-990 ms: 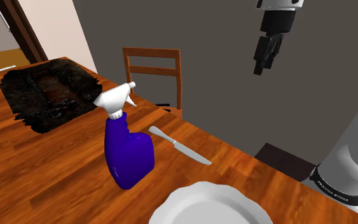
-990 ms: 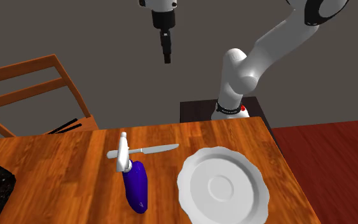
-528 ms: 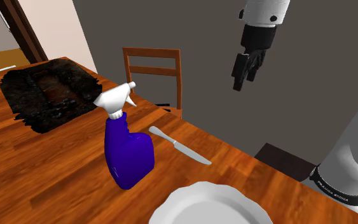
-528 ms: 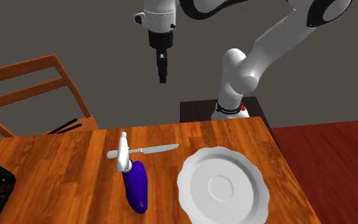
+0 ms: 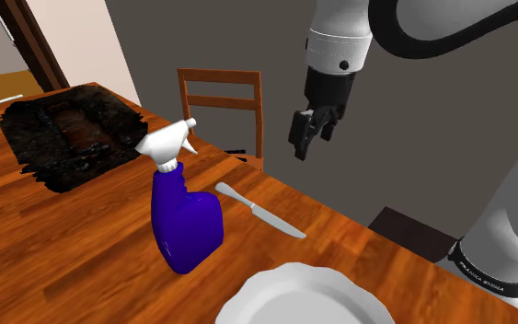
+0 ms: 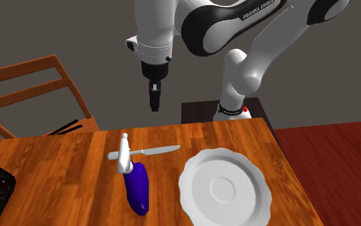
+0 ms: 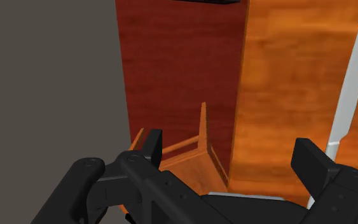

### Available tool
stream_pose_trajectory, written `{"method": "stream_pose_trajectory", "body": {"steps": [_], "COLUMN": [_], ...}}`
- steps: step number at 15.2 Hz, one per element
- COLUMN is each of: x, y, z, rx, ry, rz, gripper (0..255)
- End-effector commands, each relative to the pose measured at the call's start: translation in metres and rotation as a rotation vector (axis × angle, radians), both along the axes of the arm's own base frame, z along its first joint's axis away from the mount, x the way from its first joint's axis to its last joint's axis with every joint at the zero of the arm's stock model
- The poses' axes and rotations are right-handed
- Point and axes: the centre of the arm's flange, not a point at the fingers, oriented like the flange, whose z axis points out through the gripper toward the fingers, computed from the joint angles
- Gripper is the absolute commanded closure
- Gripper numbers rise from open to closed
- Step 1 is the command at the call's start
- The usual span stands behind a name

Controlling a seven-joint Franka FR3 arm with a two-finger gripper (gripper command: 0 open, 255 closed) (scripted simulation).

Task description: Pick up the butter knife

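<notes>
The all-black two-finger pincer (image 5: 301,145) has come down and closer over the last second, but hangs wide open and empty above the slim grey butter knife (image 5: 259,210), which lies untouched on the brown wooden worktop (image 5: 63,244) beside a blue spray bottle (image 5: 189,228); reach and grasp remain.

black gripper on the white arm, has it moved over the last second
Yes. The black two-finger gripper has dropped and shifted toward the shoulder view's left, nearer the brown wooden chair and the silver butter knife.
</notes>
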Motion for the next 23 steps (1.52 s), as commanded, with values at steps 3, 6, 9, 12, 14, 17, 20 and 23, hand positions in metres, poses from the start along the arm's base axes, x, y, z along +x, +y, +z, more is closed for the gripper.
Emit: {"method": "stream_pose_trajectory", "body": {"steps": [3,6,9,12,14,17,20,23], "x": [0.007,0.014,0.022,0.026,0.026,0.026,0.026,0.027], "y": [0.055,0.094,0.132,0.151,0.151,0.151,0.151,0.151], "z": [-0.02,-0.035,-0.051,-0.065,-0.075,-0.091,-0.099,-0.099], "rx": [-0.026,-0.046,-0.067,-0.078,-0.078,-0.078,-0.078,-0.078], "ry": [-0.038,-0.065,-0.093,-0.107,-0.107,-0.107,-0.107,-0.107], "rz": [-0.011,-0.018,-0.025,-0.029,-0.029,-0.029,-0.029,-0.029], "gripper": [0,0,0,0,0,0,0,255]}}
